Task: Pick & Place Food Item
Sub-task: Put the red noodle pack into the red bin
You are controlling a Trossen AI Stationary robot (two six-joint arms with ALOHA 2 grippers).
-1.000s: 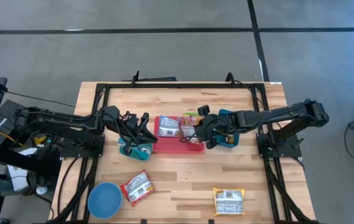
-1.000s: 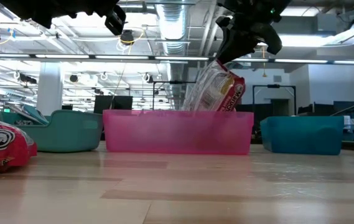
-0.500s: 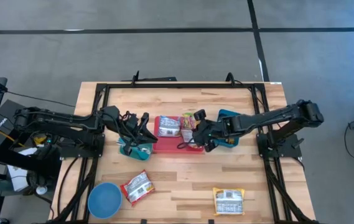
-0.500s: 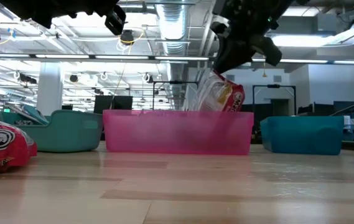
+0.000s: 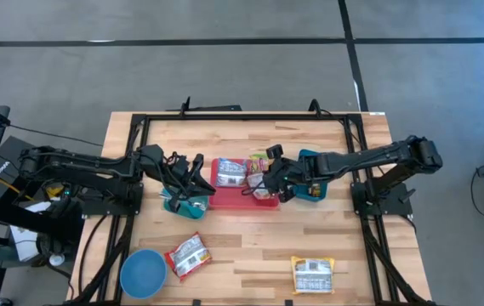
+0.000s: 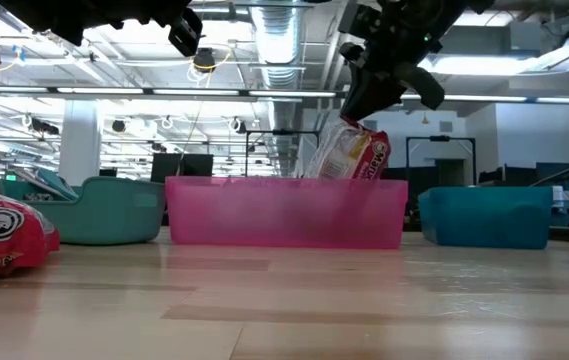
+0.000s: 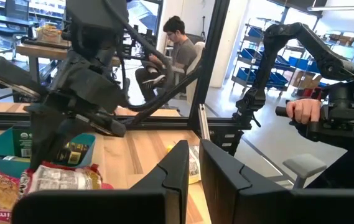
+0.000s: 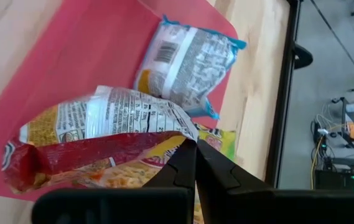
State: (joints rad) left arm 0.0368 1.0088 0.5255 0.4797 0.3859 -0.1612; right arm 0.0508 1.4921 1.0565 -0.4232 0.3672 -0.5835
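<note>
Red-and-yellow crinkly noodle packet hangs long-axis-down from the right gripper, jaws clamped on its top, directly over the pink plastic bin; left jaws closed, idle.

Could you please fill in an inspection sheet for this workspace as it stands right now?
Surface: wooden table inside a black frame.
Job's things: pink bin holding a blue-edged packet; a red and yellow noodle packet hangs over the bin's right part.
Clutter: two teal bins, blue bowl, red packet and yellow packet near the front edge.
Grippers: right gripper shut on the noodle packet above the pink bin; left gripper shut, empty, above the left teal bin.
Cables: black cables run along both arms.
Surroundings: a seated person and shelving beyond the table.
</note>
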